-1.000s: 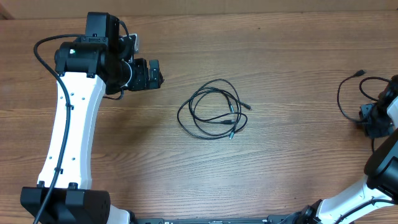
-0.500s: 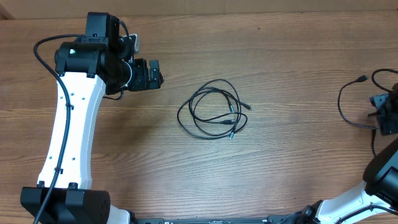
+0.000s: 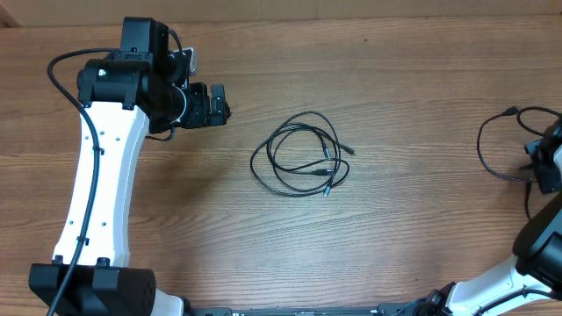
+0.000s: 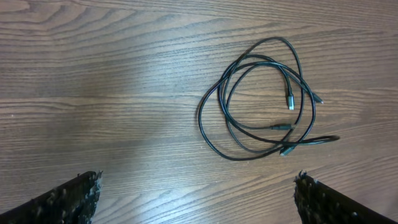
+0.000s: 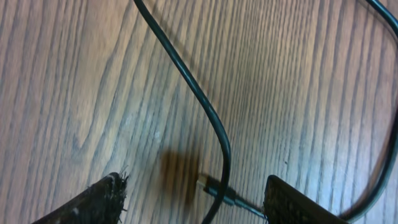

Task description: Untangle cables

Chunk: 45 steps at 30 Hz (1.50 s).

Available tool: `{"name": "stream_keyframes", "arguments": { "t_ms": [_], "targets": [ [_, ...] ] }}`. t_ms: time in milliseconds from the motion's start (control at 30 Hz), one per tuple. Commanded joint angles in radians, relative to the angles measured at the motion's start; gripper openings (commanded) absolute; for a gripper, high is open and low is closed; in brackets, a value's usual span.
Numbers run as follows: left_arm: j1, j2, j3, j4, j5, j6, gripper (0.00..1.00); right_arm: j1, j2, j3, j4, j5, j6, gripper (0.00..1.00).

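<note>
We poise over the cables (image 3: 303, 167).
Left fingers (image 4: 81, 193) spread, facing the coil (image 4: 267, 127); right fingers (image 5: 93, 202) spread astride a stray cable (image 5: 214, 124), seemingly ready to pinch.

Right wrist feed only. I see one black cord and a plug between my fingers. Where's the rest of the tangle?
Observer: A looped bundle of cables lies at the table's middle, well to your left.
Operator: Left arm holding it?
Observer: No. The left gripper hovers apart from it, fingers open, touching nothing.
Operator: Is my cord joined to the bundle?
Observer: No. Overhead shows your cord lying separately, with bare table between them.
</note>
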Motion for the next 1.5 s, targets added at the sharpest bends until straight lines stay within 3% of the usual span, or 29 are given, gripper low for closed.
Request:
{"name": "stream_keyframes", "arguments": {
  "t_ms": [0, 200, 433, 833, 933, 1033, 1200, 1467],
  "targets": [
    [-0.008, -0.017, 0.021, 0.003, 0.008, 0.02, 1.0, -0.004, 0.062, -0.005, 0.015, 0.018, -0.024, 0.7],
    [-0.008, -0.017, 0.021, 0.015, 0.012, 0.015, 1.0, -0.005, 0.088, -0.005, 0.04, 0.031, -0.038, 0.7],
    [-0.008, -0.017, 0.021, 0.009, 0.008, 0.016, 1.0, -0.008, 0.138, -0.001, 0.038, 0.002, -0.055, 0.04],
    [-0.008, -0.017, 0.021, 0.011, 0.008, 0.019, 1.0, -0.008, -0.032, 0.283, -0.26, 0.003, -0.064, 0.04],
    [-0.008, -0.017, 0.021, 0.005, 0.012, 0.019, 1.0, -0.008, -0.094, 0.323, -0.267, 0.214, -0.127, 0.04],
    [-0.008, -0.017, 0.021, 0.003, 0.012, 0.019, 1.0, -0.008, -0.112, 0.342, -0.269, 0.274, -0.153, 0.04],
    [-0.008, -0.017, 0.021, 0.005, 0.012, 0.019, 1.0, -0.006, -0.146, 0.385, -0.245, 0.379, -0.259, 0.04],
    [-0.008, -0.017, 0.021, -0.001, 0.012, 0.02, 1.0, -0.006, -0.155, 0.391, -0.116, 0.448, -0.605, 0.04]
  ]
}}
